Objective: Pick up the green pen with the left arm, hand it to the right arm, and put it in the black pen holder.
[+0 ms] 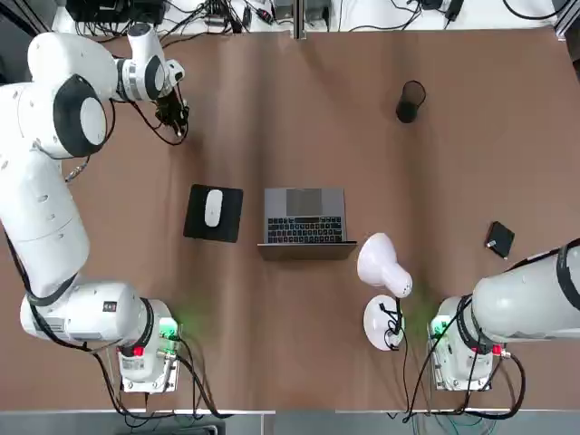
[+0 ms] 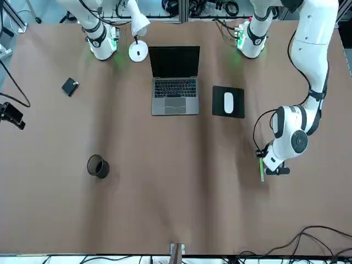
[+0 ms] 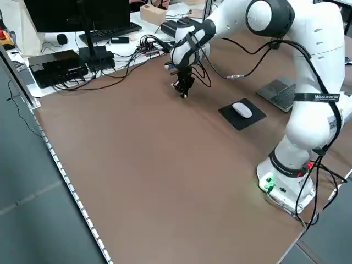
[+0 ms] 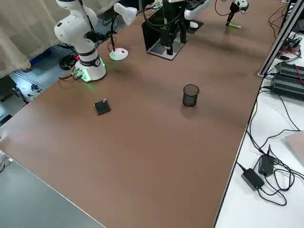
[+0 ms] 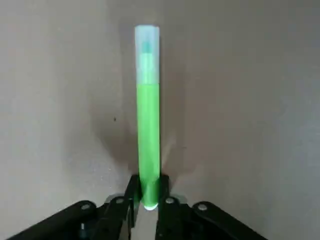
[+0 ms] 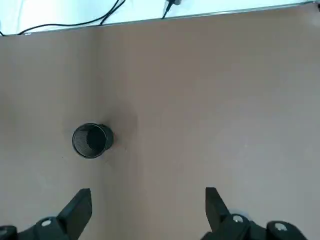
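The green pen is held in my left gripper over the brown table at its far left; it also shows as a thin green stick under the wrist in the front view. My left gripper is above the table, shut on the pen's near end, and stands well beyond the mouse pad. The black pen holder stands upright at the far right of the table, far from the pen. My right gripper is open and holds nothing, and the black pen holder sits ahead of it. The right arm reaches out to the side.
An open laptop sits mid-table, with a white mouse on a black pad to its left. A white desk lamp stands near the right arm's base. A small flat black square lies at the right. Cables run along the far edge.
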Action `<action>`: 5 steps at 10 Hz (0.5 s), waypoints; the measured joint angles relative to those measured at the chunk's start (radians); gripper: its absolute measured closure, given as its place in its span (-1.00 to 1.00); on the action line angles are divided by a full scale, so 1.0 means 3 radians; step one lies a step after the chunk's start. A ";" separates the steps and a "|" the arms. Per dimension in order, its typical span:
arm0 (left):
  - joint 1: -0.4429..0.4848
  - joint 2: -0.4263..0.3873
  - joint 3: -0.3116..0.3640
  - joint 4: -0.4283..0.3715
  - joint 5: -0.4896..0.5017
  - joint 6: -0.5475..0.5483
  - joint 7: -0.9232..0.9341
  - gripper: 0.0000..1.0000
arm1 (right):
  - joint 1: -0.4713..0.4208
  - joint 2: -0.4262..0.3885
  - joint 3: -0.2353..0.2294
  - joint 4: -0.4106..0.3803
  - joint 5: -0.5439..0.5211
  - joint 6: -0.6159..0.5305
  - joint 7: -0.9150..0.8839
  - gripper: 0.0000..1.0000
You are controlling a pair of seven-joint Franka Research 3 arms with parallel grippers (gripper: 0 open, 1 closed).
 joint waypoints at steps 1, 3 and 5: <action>0.0001 -0.0005 0.0001 0.0021 0.0000 0.0003 0.0000 0.63 | 0.0000 0.0000 0.0000 0.0000 0.0000 0.0000 0.0000 -1.00; 0.0003 -0.0107 -0.0033 0.0105 0.0000 0.0022 0.0023 0.63 | 0.0000 0.0000 0.0000 0.0000 0.0000 0.0000 0.0000 -1.00; -0.0001 -0.0282 -0.0207 0.0316 0.0004 0.0019 0.0032 0.63 | 0.0000 0.0000 0.0000 0.0000 0.0000 0.0000 0.0000 -1.00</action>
